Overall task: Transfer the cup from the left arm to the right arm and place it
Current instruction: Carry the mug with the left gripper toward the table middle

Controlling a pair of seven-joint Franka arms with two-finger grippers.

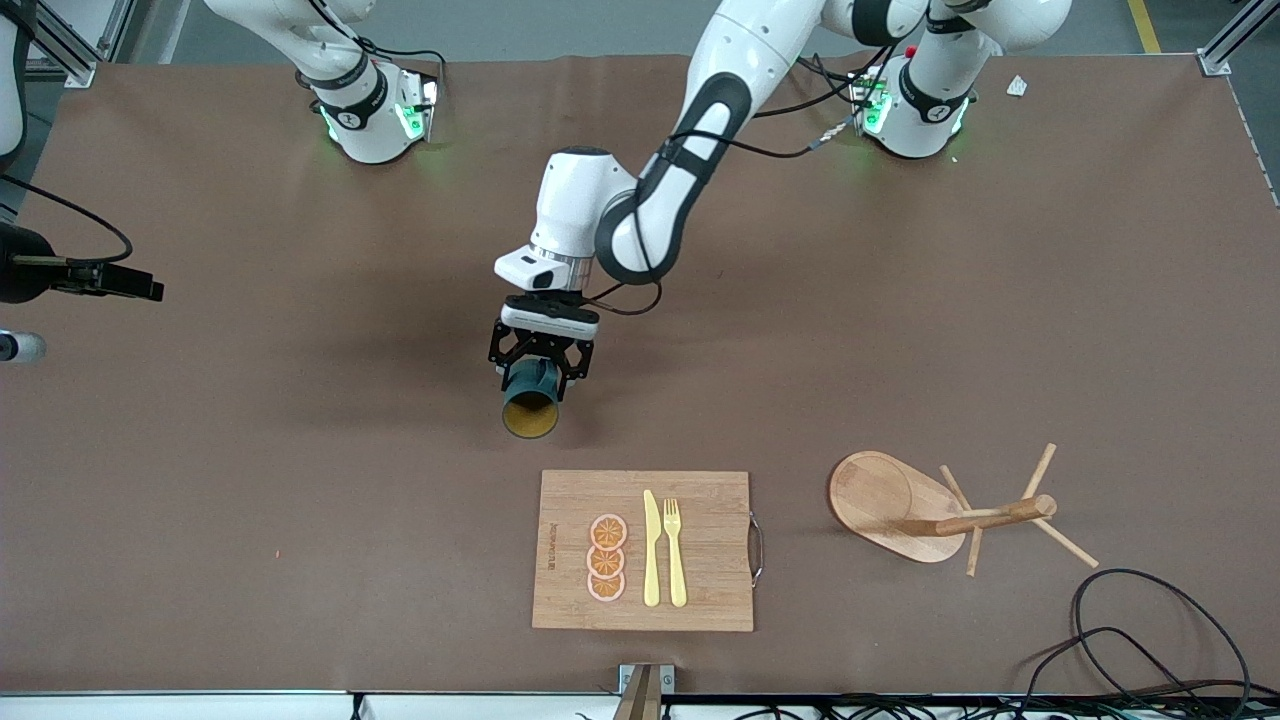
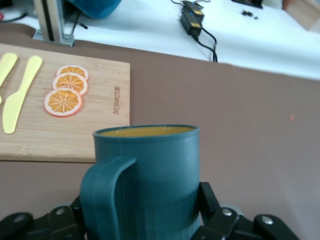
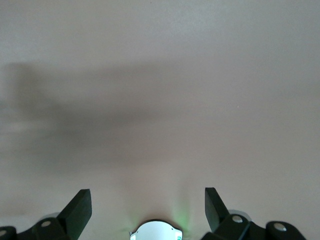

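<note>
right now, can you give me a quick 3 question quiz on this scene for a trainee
1. True or false: the left tool is shut on the cup.
2. The right tool is: A) open over bare table, B) shut on the fork, C) resting on the board.
3. How many orange slices lie on the cutting board?

Key: 1 true; 2 A; 3 three.
</note>
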